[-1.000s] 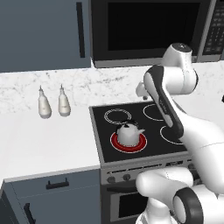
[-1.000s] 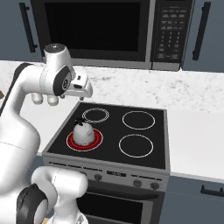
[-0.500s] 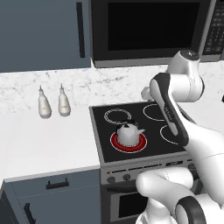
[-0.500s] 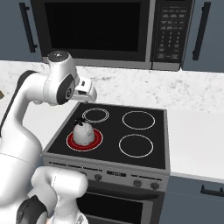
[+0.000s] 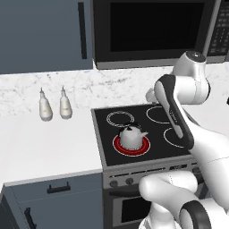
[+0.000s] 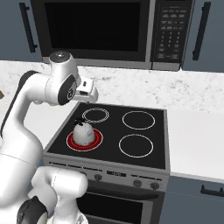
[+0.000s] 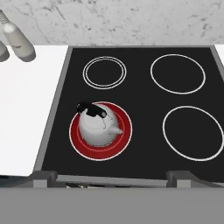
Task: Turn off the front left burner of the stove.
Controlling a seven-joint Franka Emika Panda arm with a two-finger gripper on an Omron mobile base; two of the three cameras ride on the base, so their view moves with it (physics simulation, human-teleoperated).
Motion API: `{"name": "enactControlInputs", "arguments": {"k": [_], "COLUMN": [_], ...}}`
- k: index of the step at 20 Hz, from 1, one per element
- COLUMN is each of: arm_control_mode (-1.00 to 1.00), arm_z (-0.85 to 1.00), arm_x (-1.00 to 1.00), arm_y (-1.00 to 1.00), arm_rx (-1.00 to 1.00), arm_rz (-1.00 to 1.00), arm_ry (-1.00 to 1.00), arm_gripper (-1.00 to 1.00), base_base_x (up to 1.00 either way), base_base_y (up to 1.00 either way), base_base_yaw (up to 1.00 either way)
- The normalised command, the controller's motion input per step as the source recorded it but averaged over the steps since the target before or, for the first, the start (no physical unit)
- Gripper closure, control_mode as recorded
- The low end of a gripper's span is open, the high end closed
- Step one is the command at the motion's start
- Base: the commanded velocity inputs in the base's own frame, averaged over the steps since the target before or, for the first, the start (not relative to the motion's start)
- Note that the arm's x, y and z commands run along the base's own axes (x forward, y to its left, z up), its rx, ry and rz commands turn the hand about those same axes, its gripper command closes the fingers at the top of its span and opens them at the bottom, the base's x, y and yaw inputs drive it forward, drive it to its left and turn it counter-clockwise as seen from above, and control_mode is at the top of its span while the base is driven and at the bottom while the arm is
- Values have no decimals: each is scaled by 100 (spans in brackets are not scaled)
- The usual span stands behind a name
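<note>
**Glowing burner under the kettle, gripper hanging above the stove**

Glowing red, the front left burner (image 7: 100, 131) is lying below the gripper (image 7: 111, 175) and slightly ahead of it in the hand view, on the black glass of the stove (image 7: 144, 105). A white kettle (image 7: 98, 123) with a dark lid knob is sitting on that red disc, its spout pointing toward the gripper's right. Two dark finger tips (image 7: 43, 177) are rising at the bottom of the hand view, standing far apart, so the gripper is spread wide and carrying nothing.

Beyond the kettle, a smaller double white ring (image 7: 105, 72) is marking the rear left burner. Two single white rings (image 7: 178, 73) are lying to the gripper's right. A row of small round knobs (image 6: 133, 181) is running along the steel front panel, well below the hand. Two pale bottles (image 5: 54, 105) are standing side by side on the white bench (image 5: 44, 147), off to the gripper's left. A black-windowed microwave (image 6: 94, 28) is hanging above the stove, behind the raised arm.
</note>
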Motion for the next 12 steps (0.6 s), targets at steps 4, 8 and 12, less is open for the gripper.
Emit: {"name": "enactControlInputs", "arguments": {"k": [4,8,12], "arm_control_mode": [-100,-100,-100], "arm_z": [0,0,-42], "arm_x": [0,-2,-44], "arm_y": [0,0,79], "arm_rx": [0,-1,-32], "arm_rz": [0,0,9], "arm_ry": [0,0,0], "arm_gripper": [-100,-100,-100], "base_base_x": [0,0,0], "base_base_y": [0,0,0], "base_base_yaw": [0,0,0]}}
